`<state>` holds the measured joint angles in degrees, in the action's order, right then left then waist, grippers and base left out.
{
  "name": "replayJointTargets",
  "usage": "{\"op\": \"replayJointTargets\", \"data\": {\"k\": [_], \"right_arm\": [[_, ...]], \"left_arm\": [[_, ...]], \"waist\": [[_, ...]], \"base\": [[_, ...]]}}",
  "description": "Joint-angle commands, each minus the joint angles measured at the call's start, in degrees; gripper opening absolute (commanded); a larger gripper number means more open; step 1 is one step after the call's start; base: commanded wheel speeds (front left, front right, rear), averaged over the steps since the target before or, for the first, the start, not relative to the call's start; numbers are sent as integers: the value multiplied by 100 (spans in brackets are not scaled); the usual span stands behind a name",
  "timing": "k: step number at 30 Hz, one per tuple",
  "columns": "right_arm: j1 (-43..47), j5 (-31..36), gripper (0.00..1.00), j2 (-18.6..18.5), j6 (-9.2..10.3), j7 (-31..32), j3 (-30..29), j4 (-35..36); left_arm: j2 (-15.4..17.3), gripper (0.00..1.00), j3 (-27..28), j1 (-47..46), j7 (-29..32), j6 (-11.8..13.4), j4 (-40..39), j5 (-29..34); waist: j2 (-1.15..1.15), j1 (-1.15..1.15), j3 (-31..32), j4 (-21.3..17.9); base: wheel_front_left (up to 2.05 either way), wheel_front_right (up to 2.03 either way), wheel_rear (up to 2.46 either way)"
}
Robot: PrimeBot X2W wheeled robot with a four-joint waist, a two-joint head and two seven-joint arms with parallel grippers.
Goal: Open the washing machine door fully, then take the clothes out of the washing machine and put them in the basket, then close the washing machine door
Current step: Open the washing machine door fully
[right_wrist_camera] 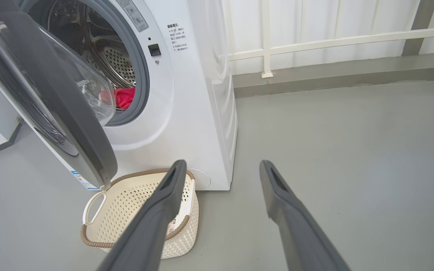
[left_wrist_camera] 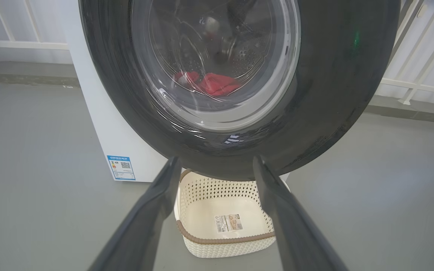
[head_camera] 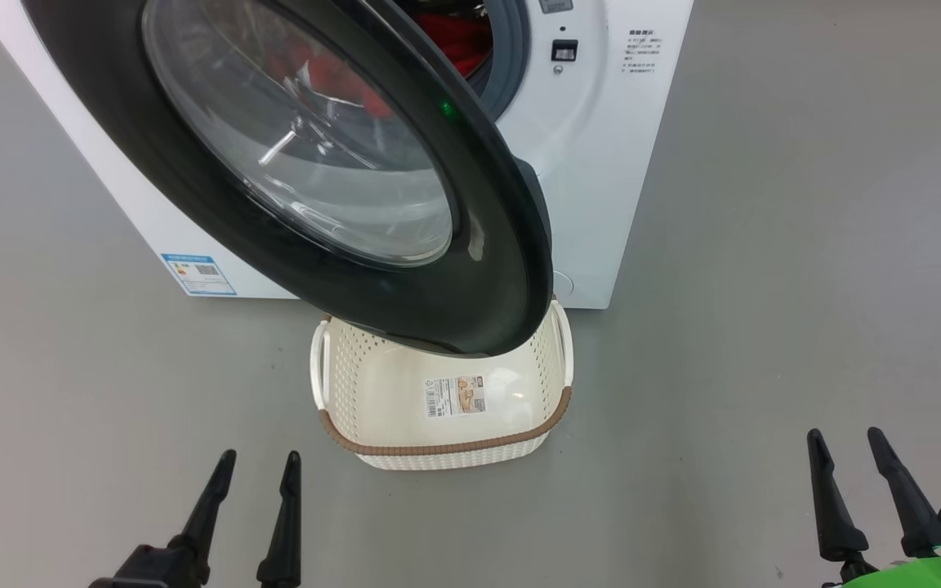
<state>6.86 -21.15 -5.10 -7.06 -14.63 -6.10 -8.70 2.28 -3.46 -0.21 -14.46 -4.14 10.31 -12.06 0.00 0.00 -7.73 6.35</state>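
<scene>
The left hand (head_camera: pixel 262 455) and right hand (head_camera: pixel 845 433) hang released and empty, well short of the part-open washing machine door (head_camera: pixel 503 269), which overhangs the far end of the basket (head_camera: pixel 438 447). The door is likely rigid and heavy with a slippery glossy rim, best pushed at its free edge. The clothes (head_camera: pixel 454 37), low in the drum (right_wrist_camera: pixel 117 62), look soft and light, suiting a pinch on a fold, though door and gasket (right_wrist_camera: pixel 144 86) mask most of the garment.

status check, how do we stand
Both open and empty: left hand, right hand. Clothes in drum, door part open. In the way: door overhangs basket.
</scene>
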Motion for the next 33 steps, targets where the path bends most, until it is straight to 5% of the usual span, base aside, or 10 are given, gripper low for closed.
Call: {"op": "replayJointTargets", "data": {"k": [1,6,7,8,9,20,33], "right_arm": [[-86,10,100,-97,-43,-37,176,108],[-154,-208,100,-66,-43,-37,226,37],[-179,-259,42,-85,-43,-37,296,16],[-215,-295,15,-120,-43,-37,383,15],[-251,-355,0,-152,-43,-37,485,9],[-1296,-1916,0,-292,-43,-37,1293,106],[-2808,-5252,0,-607,-43,-37,2180,-71]], "left_arm": [[60,100,166,-77,-54,-36,-138,29],[60,100,146,-87,-54,-37,-145,25],[60,100,140,-93,-54,-35,-144,23],[60,100,133,-98,-54,-33,-144,20],[60,100,127,-104,-54,-30,-145,17],[60,100,-3,-231,-54,32,-156,-77],[60,100,-355,-503,-54,135,-182,-306]], "waist": [[0,0,1,4],[0,0,-9,20],[0,0,-14,25],[0,0,-20,29],[0,0,-29,34],[0,0,-200,86],[0,0,-544,447]], "base": [[0,0,0],[0,0,0],[0,0,0],[0,0,0],[0,0,0],[0,0,0],[0,0,0]]}}
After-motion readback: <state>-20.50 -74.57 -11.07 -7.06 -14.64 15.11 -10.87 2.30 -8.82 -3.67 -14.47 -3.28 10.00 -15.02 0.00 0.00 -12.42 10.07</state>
